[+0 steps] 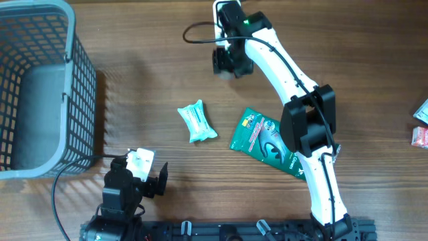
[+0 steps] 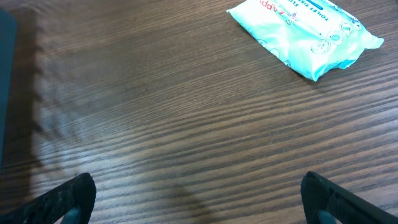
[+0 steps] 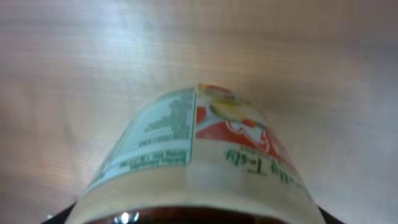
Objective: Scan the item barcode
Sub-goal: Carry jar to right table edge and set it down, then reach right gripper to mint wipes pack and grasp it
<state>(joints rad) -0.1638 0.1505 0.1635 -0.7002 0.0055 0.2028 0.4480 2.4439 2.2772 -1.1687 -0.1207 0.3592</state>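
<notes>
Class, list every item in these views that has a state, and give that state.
basket: upright, looks empty
tissue pack: lying flat
green pouch: lying flat
left gripper: open, holding nothing
right gripper: around the bottle, grip unclear
bottle: in right gripper's mouth, label showing

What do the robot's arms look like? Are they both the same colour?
No. The right arm is made of white tubes with chunky black joints. A little green light glows near its far end, where a thin black cable loops out. The left arm is mostly black with a white patch, and its fingers are black too.
</notes>
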